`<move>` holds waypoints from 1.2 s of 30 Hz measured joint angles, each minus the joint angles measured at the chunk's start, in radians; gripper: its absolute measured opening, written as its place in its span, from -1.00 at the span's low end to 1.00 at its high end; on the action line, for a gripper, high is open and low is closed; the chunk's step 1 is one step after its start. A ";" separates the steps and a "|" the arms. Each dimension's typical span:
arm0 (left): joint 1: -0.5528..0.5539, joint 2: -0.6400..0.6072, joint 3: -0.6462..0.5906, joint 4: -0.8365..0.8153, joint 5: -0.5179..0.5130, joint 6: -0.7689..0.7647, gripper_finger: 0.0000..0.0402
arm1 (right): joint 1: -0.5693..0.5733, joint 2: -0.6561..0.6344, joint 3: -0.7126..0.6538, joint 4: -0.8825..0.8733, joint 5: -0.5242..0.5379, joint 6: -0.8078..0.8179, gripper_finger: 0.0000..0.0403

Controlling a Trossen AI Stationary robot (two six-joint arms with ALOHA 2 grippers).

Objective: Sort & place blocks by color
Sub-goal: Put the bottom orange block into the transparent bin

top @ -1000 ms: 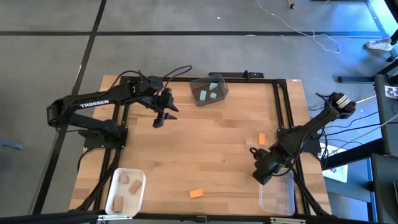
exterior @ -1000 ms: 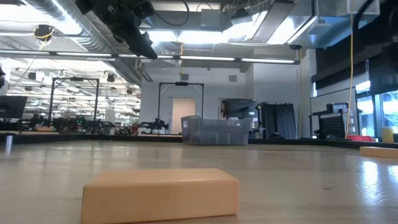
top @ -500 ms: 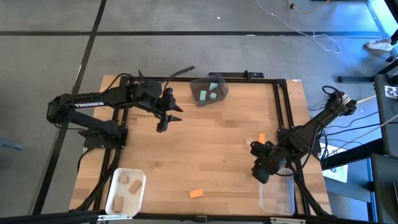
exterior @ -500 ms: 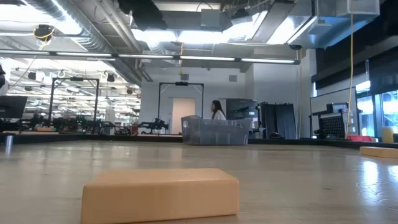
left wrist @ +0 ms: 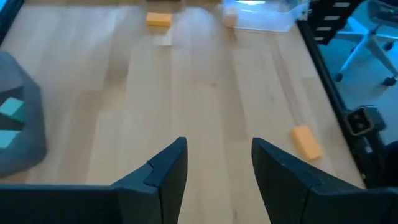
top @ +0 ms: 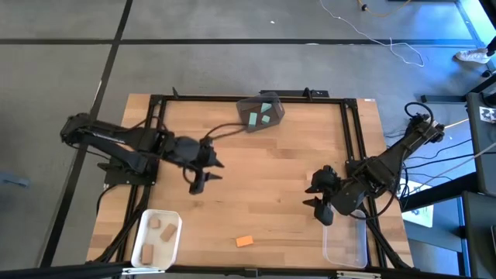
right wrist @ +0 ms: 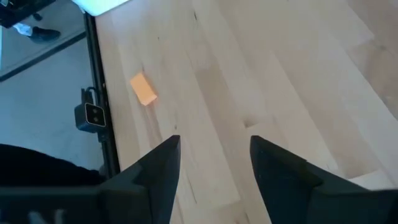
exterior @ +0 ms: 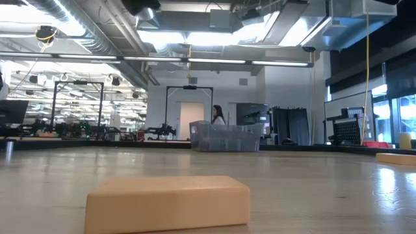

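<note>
Overhead, the wooden table [top: 256, 178] shows both arms hanging over it. The left gripper [top: 203, 172] is over the left half, about midway between the far and near edges; the right gripper [top: 320, 203] is near the right edge, just beside the clear bin [top: 345, 246] at the near right corner. A dark grey bin [top: 260, 113] at the middle of the far edge holds teal blocks [top: 259, 117]. A white bin [top: 157, 238] at the near left corner holds 3 tan blocks [top: 161, 227]. 1 orange block [top: 245, 241] lies on bare wood close to the near edge.

At table height, that block [exterior: 168, 203] fills the foreground, flat on the wood, and the grey bin [exterior: 225, 137] stands across the table. A second block [exterior: 395, 158] lies at the right of this view, one the overhead view does not show, since the right arm covers that patch. A person [exterior: 216, 116] stands in the room behind the bin. Neither gripper shows here.

From the left wrist, the left gripper's 2 fingers [left wrist: 164, 175] stand apart with only bare wood between them, holding nothing; an orange block [left wrist: 306, 142] lies ahead, another [left wrist: 158, 19] farther off.

From the right wrist, the right gripper's fingers [right wrist: 161, 168] are spread wide and hold nothing; 1 orange block [right wrist: 143, 89] lies beyond, near the table's edge rail.
</note>
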 joint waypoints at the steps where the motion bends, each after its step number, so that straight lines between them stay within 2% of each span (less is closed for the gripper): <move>1: -0.026 0.000 0.000 0.001 -0.014 -0.015 -0.16 | 0.000 0.000 0.000 -0.002 0.000 0.000 -0.04; 10: -0.248 0.144 0.001 0.013 -0.103 -0.152 -0.16 | -0.001 0.004 0.000 0.006 0.002 0.005 -0.04; 16: -0.311 0.288 0.001 0.108 -0.096 -0.271 -0.16 | -0.004 0.004 -0.002 0.015 0.020 -0.052 -0.04; 19: -0.330 0.362 0.000 0.157 -0.092 -0.308 -0.16 | -0.004 0.016 -0.003 0.033 0.020 -0.164 -0.04; 22: -0.347 0.421 0.000 0.223 -0.107 -0.310 -0.16 | -0.004 0.049 -0.003 0.092 0.006 -0.368 -0.04; 27: -0.365 0.482 0.000 0.348 -0.151 -0.357 -0.16 | -0.005 0.124 -0.004 0.204 -0.070 -0.652 -0.04; 31: -0.389 0.516 0.000 0.374 -0.166 -0.398 -0.16 | -0.005 0.189 -0.004 0.259 -0.073 -0.748 -0.04; 36: -0.415 0.516 0.000 0.379 -0.244 -0.448 -0.16 | -0.012 0.296 -0.004 0.391 -0.081 -0.861 -0.05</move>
